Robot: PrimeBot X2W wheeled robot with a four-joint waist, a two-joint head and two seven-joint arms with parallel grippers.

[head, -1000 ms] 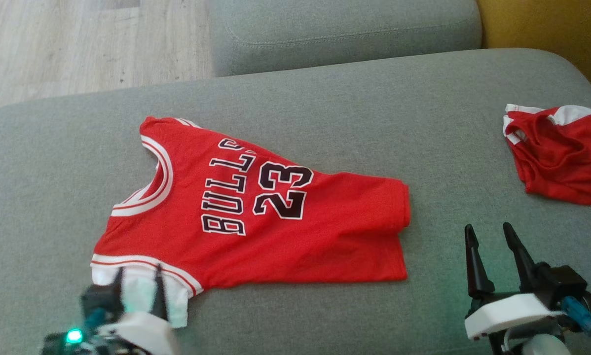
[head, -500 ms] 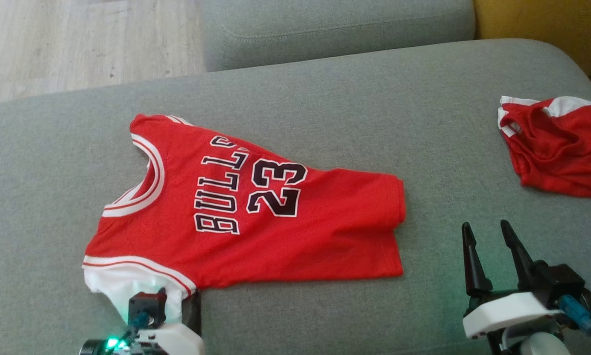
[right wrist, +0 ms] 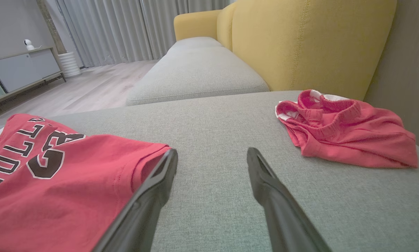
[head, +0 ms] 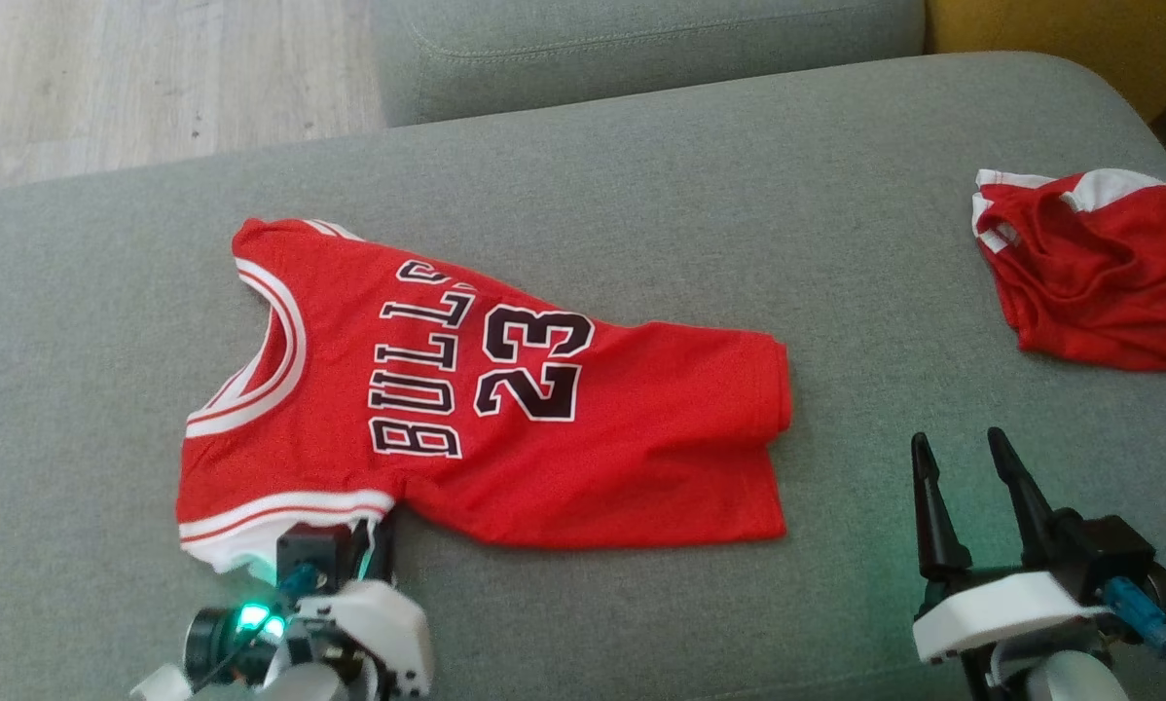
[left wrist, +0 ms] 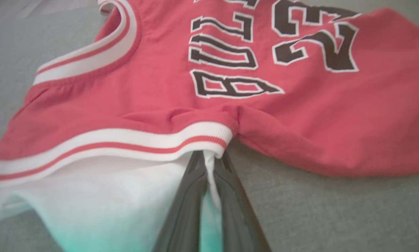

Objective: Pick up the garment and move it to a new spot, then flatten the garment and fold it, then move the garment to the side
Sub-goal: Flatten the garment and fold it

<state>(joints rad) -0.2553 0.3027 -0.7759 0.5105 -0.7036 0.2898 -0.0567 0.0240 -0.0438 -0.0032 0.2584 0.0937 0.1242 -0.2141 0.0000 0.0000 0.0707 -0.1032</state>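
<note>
As printed on jersey (head: 505, 419): "BULLS" beside "23", black characters edged white.
Jersey look: red, sleeveless; white-and-red striped trim at neck and armhole; white fabric under near trim; hem end doubled over.
Jersey location: flat on grey sofa cushion (head: 641, 175), left of centre.
Left gripper (left wrist: 209, 157): jaws together, clamped on jersey's white edge at striped trim.
Right gripper (head: 960, 438): jaws apart, empty, near hem.
Second red garment (head: 1089, 282): crumpled, far right, well apart.

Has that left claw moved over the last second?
Yes. Against the jersey, the left gripper slid to the robot's right along its white edge, jaws now shut on it.
</note>
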